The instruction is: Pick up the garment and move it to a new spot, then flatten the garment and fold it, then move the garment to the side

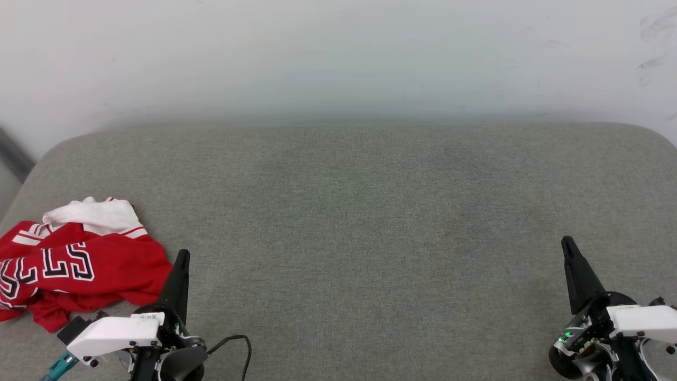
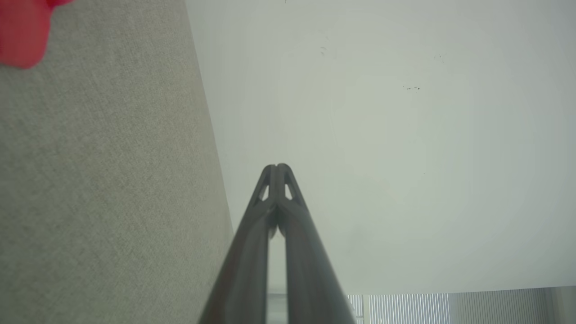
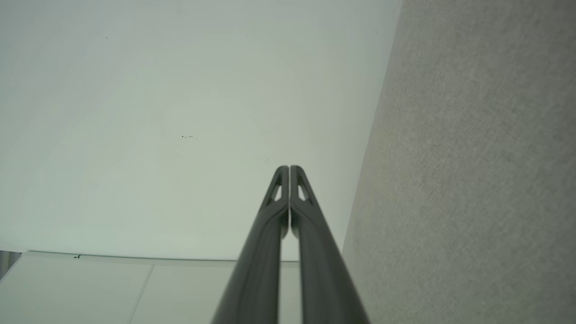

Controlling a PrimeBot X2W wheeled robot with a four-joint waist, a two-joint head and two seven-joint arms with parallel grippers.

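Note:
The garment, a red shirt with a white sleeve, striped trim and black white-outlined letters, lies crumpled at the near left of the grey cushion. A red corner of the garment shows blurred at the top left of the left wrist view. My left gripper is shut and empty, its tips just right of the garment's edge, apart from it. In its own view the left gripper points at the white wall with fingers pressed together. My right gripper stands shut and empty at the near right, and the right gripper shows tips touching.
A white wall rises behind the cushion's far edge. The cushion's rounded corners fall away at the far left and far right. A black cable loops beside my left wrist. A wide stretch of grey fabric lies between the two grippers.

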